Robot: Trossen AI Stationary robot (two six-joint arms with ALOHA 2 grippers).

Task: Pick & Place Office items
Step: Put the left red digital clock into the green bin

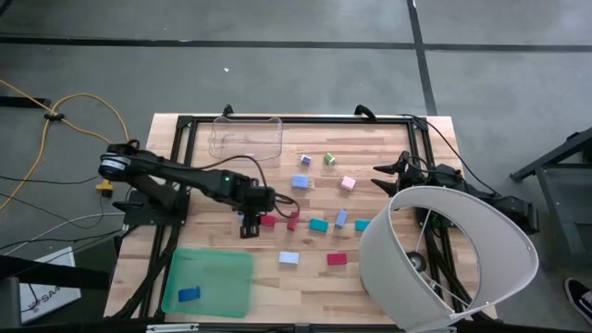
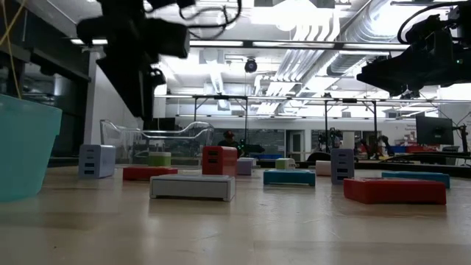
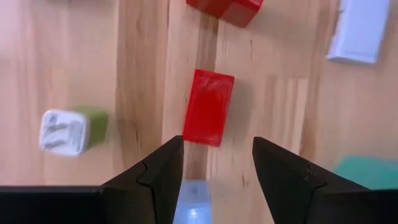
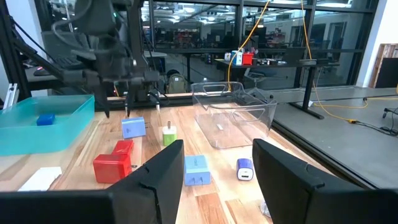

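Several small office items lie flat on the wooden table: red blocks [image 1: 268,220] [image 1: 293,220] [image 1: 336,260], teal ones [image 1: 318,225], light blue [image 1: 341,217], blue [image 1: 301,182], pink [image 1: 348,183], green [image 1: 329,159] and white [image 1: 289,258]. One blue block [image 1: 189,294] lies in the green tray [image 1: 231,268]. My left gripper [image 1: 250,225] hangs open above the table beside the red blocks. In the left wrist view a red block [image 3: 209,107] lies just ahead of the open left gripper [image 3: 217,143]. My right gripper [image 1: 381,176] waits open at the table's right side, raised [image 4: 214,149].
The clear plastic bin [image 1: 245,136] stands at the far edge. The green tray sits at the near left corner. A large white curved shade [image 1: 444,259] covers the near right corner. A white and green plug piece [image 3: 71,129] lies close to the left gripper.
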